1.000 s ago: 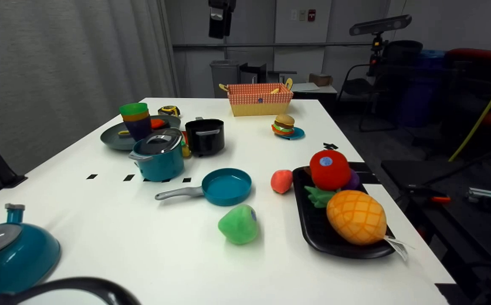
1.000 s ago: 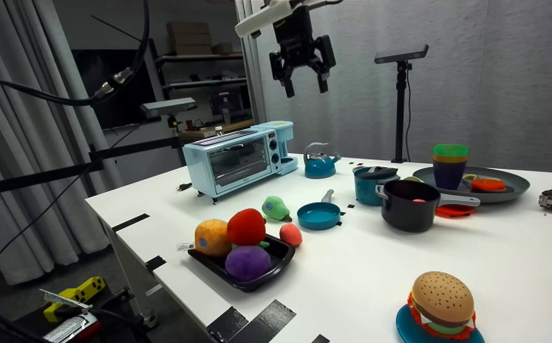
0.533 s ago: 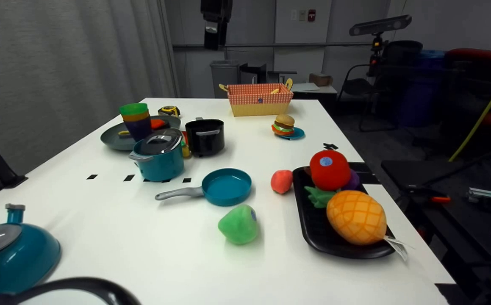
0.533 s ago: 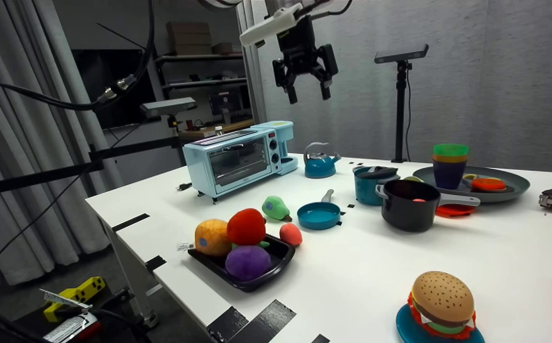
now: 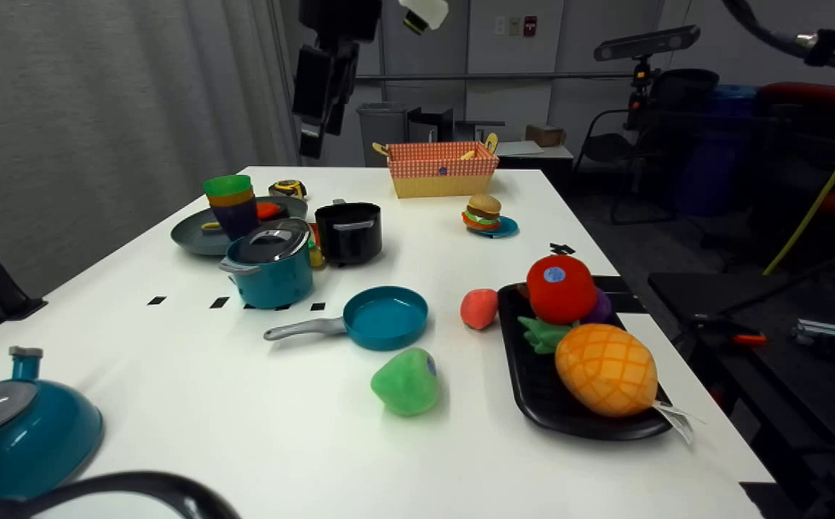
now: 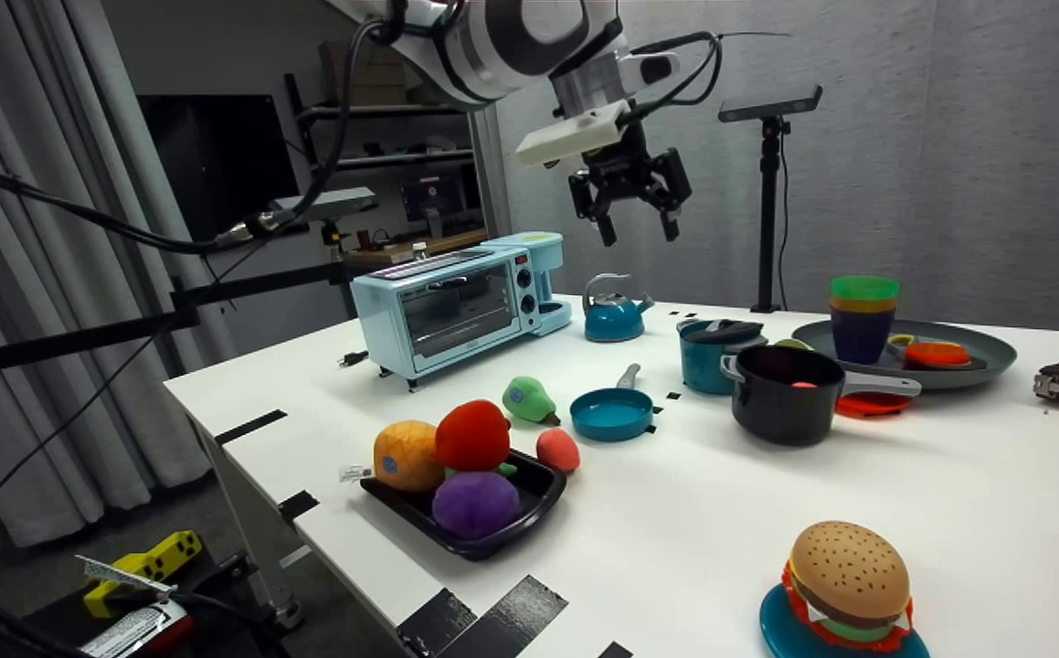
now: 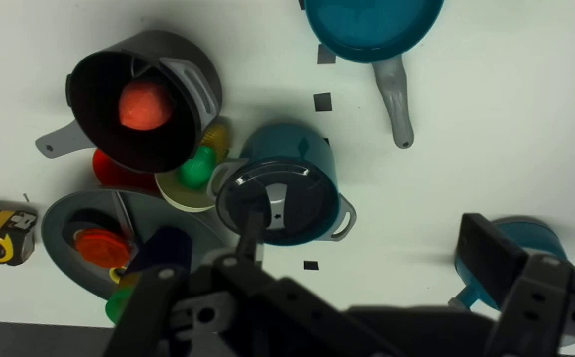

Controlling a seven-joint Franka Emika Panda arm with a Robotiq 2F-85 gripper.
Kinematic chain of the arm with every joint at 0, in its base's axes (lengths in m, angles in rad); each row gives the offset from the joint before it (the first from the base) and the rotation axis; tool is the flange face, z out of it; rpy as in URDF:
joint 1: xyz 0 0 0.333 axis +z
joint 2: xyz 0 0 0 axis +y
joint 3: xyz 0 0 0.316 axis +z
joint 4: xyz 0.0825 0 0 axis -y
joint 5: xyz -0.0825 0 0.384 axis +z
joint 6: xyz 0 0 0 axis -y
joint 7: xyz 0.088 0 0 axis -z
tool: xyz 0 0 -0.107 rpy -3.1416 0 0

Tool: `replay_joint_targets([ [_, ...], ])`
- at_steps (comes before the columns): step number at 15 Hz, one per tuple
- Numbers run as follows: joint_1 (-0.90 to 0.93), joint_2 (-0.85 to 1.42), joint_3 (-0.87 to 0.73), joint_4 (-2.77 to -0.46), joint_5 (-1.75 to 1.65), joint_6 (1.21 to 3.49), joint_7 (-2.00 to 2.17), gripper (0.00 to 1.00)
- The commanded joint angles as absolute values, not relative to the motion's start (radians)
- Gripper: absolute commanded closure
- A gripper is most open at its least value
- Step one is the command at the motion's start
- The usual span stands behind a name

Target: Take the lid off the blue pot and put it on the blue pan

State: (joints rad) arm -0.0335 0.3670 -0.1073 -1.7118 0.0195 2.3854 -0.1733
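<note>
The blue pot (image 5: 273,287) stands upright on the table in both exterior views (image 6: 704,367), with the lid (image 5: 273,241) on top. In the wrist view the round dark see-through lid (image 7: 307,198) with its grey knob covers the pot (image 7: 292,141). The blue pan (image 5: 386,321) lies beside the pot, empty, its grey handle toward the kettle side; it also shows in an exterior view (image 6: 611,416) and, cut off, in the wrist view (image 7: 371,29). My gripper (image 7: 364,230) is wide open and empty, high above the table (image 6: 639,234); one finger overlaps the lid's edge in the wrist view.
The black pot (image 6: 789,397) stands close beside the blue pot. A grey plate (image 6: 968,356) with stacked cups (image 6: 861,320) is behind it. A teal kettle (image 6: 614,320), toaster oven (image 6: 456,311), green toy pear (image 5: 406,382) and black fruit tray (image 5: 525,389) are around.
My open gripper has come down and, in an exterior view, moved right toward the pot; more of the arm now shows. The objects on the table have not moved.
</note>
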Motion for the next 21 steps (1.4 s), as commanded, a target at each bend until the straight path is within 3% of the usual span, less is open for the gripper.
replay_joint_targets([
  [1,-0.061,0.464,-0.100,-1.616,-0.028,2.454,-0.146,0.00],
  [21,-0.075,0.619,-0.124,-1.531,-0.086,2.494,-0.073,0.00],
])
